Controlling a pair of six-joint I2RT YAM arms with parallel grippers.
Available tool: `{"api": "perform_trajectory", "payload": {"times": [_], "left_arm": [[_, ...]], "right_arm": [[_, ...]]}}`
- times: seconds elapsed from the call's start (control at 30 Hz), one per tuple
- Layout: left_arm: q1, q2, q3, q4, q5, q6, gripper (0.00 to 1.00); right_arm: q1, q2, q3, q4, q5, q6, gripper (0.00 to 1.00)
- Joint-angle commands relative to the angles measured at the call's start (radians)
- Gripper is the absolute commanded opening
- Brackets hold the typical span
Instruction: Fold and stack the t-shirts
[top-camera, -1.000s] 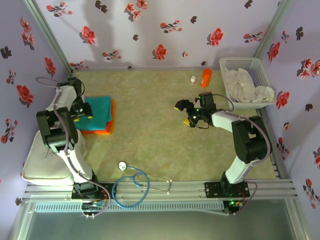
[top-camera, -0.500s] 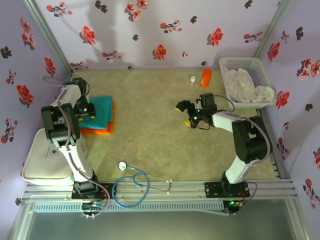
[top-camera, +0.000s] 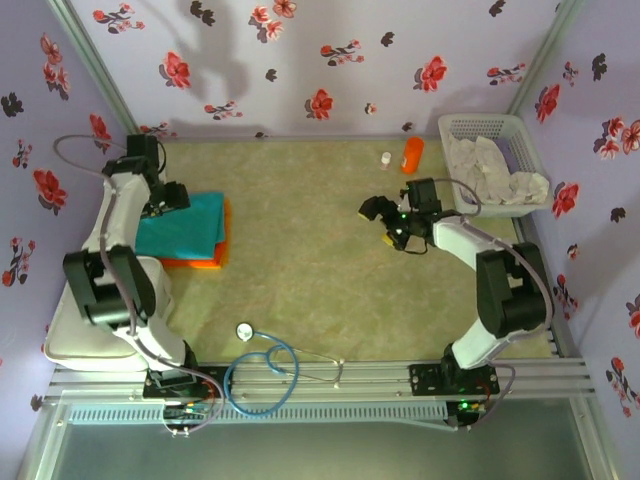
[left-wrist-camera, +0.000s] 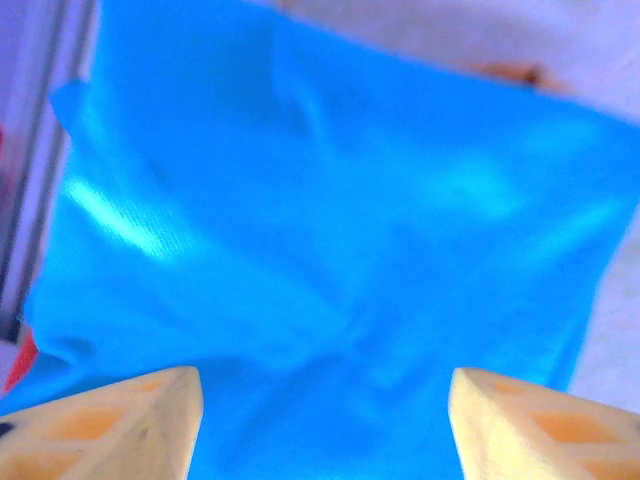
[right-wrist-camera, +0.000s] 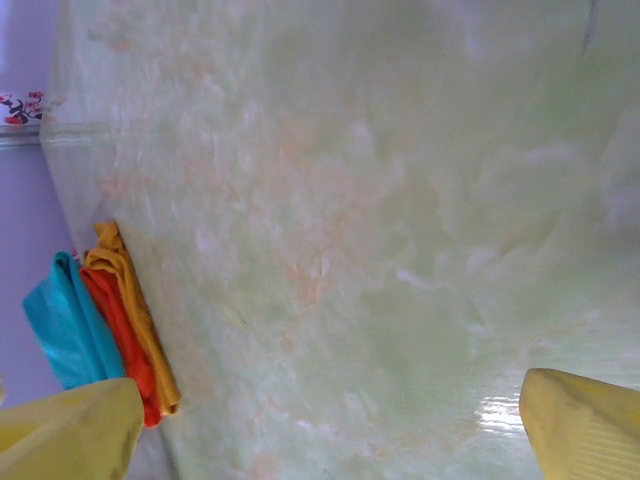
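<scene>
Teal t-shirt (top-camera: 185, 228) lies folded atop orange t-shirt (top-camera: 200, 263) at the table's (top-camera: 300, 290) 9 o'clock. Left gripper (top-camera: 168, 197) over the teal t-shirt's 11 o'clock corner, fingers apart. Right gripper (top-camera: 380, 222) at 3 o'clock, fingers apart, empty.

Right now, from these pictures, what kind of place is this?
Probably a staged robot test booth, not a real home: flowered wall panels, an aluminium base rail, and household props such as folded t-shirts and a laundry basket.
</scene>
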Motion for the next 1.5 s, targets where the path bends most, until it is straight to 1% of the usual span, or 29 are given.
{"api": "perform_trajectory", "payload": {"times": [0.0,0.07,0.13,0.2,0.3,0.33,0.4,0.5,0.57,0.7,0.77,0.83,0.9,1.03,1.1,1.2,1.23,1.3,1.33,1.37,1.4,1.43,1.47], "left_arm": [[-0.006,-0.073,-0.133,0.234,0.055,-0.035,0.77],[-0.011,-0.126,-0.232,0.379,0.055,-0.041,0.82],[-0.016,-0.181,-0.348,0.531,0.058,-0.04,0.84],[-0.018,-0.225,-0.447,0.646,0.053,-0.03,0.85],[-0.018,-0.279,-0.596,0.819,0.059,-0.003,0.86],[-0.019,-0.298,-0.658,0.882,0.068,-0.002,0.86],[-0.02,-0.331,-0.749,0.998,0.08,0.008,0.86],[-0.019,-0.353,-0.881,1.19,0.079,0.025,0.9],[-0.019,-0.348,-0.931,1.273,0.078,0.044,0.89],[-0.02,-0.315,-0.982,1.353,0.064,0.061,0.89],[-0.019,-0.298,-1.011,1.413,0.062,0.069,0.89],[-0.019,-0.277,-1.038,1.488,0.063,0.069,0.89],[-0.02,-0.267,-1.043,1.523,0.075,0.073,0.89],[-0.021,-0.234,-1.085,1.661,0.074,0.092,0.89],[-0.021,-0.201,-1.095,1.703,0.076,0.095,0.9],[-0.033,-0.166,-1.106,1.755,0.067,0.107,0.91],[-0.037,-0.141,-1.11,1.783,0.055,0.107,0.92],[-0.05,-0.101,-1.12,1.84,0.039,0.117,0.98],[-0.054,-0.115,-1.111,1.801,0.023,0.116,1.0],[-0.057,-0.108,-1.109,1.813,0.016,0.118,1.0],[-0.06,-0.106,-1.108,1.809,0.012,0.118,1.0],[-0.059,-0.108,-1.106,1.806,0.011,0.119,1.0],[-0.06,-0.105,-1.108,1.811,0.01,0.117,1.0]], "right_arm": [[-0.008,-0.104,0.068,-0.166,0.226,-0.196,0.97],[-0.008,-0.149,0.079,-0.204,0.36,-0.272,0.98],[-0.009,-0.2,0.07,-0.213,0.512,-0.337,0.99],[-0.009,-0.243,0.046,-0.207,0.643,-0.383,0.99],[-0.009,-0.305,-0.043,-0.109,0.801,-0.465,0.99],[-0.01,-0.322,-0.086,-0.064,0.872,-0.488,0.99],[-0.01,-0.348,-0.181,0.048,0.926,-0.548,0.99],[-0.011,-0.374,-0.308,0.208,0.996,-0.62,0.99],[-0.015,-0.383,-0.38,0.31,1.012,-0.652,1.0],[-0.021,-0.406,-0.484,0.492,1.008,-0.726,1.0],[-0.031,-0.41,-0.512,0.547,1.002,-0.737,1.0],[-0.053,-0.393,-0.524,0.579,0.955,-0.739,1.0],[-0.079,-0.356,-0.548,0.64,0.905,-0.74,1.0],[-0.116,-0.282,-0.607,0.837,0.87,-0.739,1.0],[-0.13,-0.26,-0.594,0.853,0.842,-0.752,1.0],[-0.142,-0.21,-0.556,0.85,0.849,-0.77,1.0],[-0.15,-0.189,-0.558,0.876,0.849,-0.771,1.0],[-0.184,-0.111,-0.61,1.04,0.848,-0.74,1.0],[-0.207,-0.048,-0.636,1.142,0.837,-0.718,0.99],[-0.219,-0.006,-0.648,1.237,0.831,-0.714,1.0],[-0.227,-0.006,-0.647,1.243,0.816,-0.713,1.0],[-0.229,-0.049,-0.604,1.091,0.785,-0.706,1.0],[-0.227,-0.065,-0.561,0.97,0.796,-0.692,1.0]]}}
